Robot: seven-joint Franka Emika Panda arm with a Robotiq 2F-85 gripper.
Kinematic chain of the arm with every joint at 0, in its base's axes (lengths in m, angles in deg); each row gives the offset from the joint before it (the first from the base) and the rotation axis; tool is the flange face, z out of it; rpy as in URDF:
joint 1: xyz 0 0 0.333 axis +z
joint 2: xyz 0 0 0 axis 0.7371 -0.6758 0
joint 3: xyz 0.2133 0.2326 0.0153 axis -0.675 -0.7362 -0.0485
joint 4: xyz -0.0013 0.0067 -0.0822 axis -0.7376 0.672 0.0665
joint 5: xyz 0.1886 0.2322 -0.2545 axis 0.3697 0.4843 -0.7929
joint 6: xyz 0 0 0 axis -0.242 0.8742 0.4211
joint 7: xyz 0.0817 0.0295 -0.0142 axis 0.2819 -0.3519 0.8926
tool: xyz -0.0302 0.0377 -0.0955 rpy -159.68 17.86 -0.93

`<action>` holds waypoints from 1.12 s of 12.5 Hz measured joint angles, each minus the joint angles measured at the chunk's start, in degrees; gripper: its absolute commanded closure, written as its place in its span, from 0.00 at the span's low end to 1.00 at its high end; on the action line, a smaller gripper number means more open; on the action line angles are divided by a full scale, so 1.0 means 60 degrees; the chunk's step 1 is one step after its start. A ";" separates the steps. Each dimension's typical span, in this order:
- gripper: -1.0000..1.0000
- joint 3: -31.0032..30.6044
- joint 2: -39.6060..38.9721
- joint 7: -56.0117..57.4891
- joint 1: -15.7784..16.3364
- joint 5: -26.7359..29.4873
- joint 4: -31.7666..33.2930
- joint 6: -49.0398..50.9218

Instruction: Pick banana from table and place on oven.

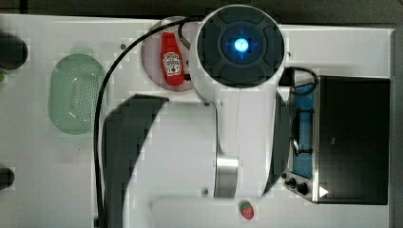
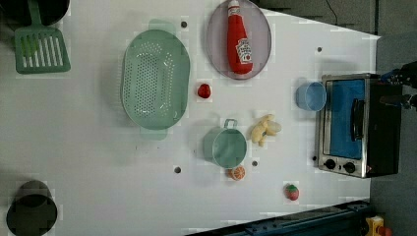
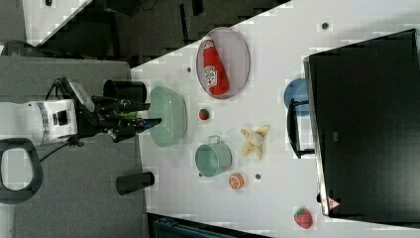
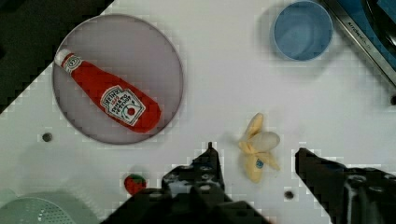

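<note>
A small pale-yellow banana [image 2: 264,129] is seen lying on the white table [image 2: 98,157], partly peeled, its cream peel flaps splayed outward around the rounded tip. In the left view it is placed between the green cup [image 2: 225,146] on the left view's left and the oven [image 2: 358,124] on the left view's right, touching neither. The oven's black top [image 3: 366,124] is seen bare. In the right view the arm is held well clear of the table surface, the gripper [image 3: 143,113] pointed toward it. In the wrist view the gripper [image 4: 257,177] is spread wide, nothing is held, and the banana [image 4: 258,147] appears in the gap between the fingers [image 4: 205,170].
</note>
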 measured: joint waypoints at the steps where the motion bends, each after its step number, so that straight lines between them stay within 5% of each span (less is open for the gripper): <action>1: 0.21 -0.0018 0.0858 -0.0377 -0.0037 0.0225 0.1054 0.0333; 3: 0.00 0.0199 0.2765 -0.0903 0.0095 0.0288 0.2481 0.1359; 7: 0.00 0.0141 0.4588 -0.1011 0.0055 0.0179 0.2425 0.1014; 10: 0.00 0.0089 0.4092 -0.1036 0.0069 0.0082 0.2835 -0.0145; 14: 0.00 0.0149 0.2145 -0.1141 0.0084 -0.0071 0.4961 -0.2906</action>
